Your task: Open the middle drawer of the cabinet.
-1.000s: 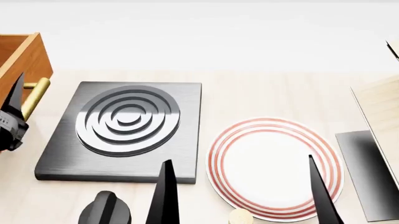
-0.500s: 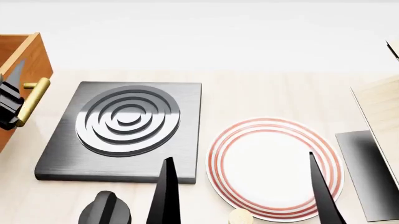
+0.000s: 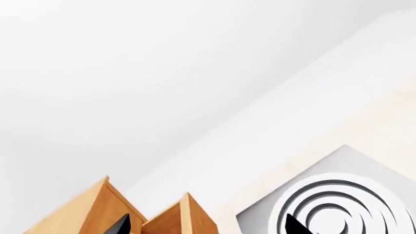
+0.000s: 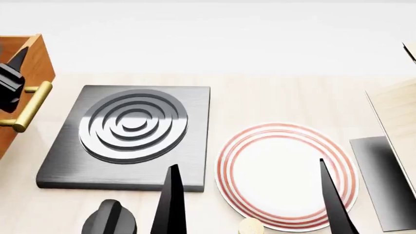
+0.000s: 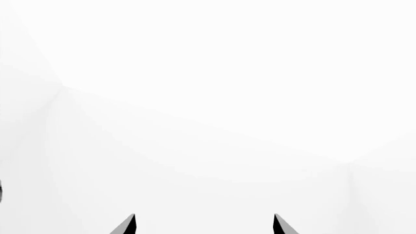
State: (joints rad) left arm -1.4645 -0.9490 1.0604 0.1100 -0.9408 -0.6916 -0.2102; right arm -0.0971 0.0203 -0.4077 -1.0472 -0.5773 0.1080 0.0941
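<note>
Bright, even render — sharp, faint shadows.

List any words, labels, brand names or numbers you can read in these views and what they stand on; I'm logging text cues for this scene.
None: no readable text in any view.
The cabinet, its brass handle, the stove plate, the striped plate and the black knob all have plain, unmarked surfaces.
</note>
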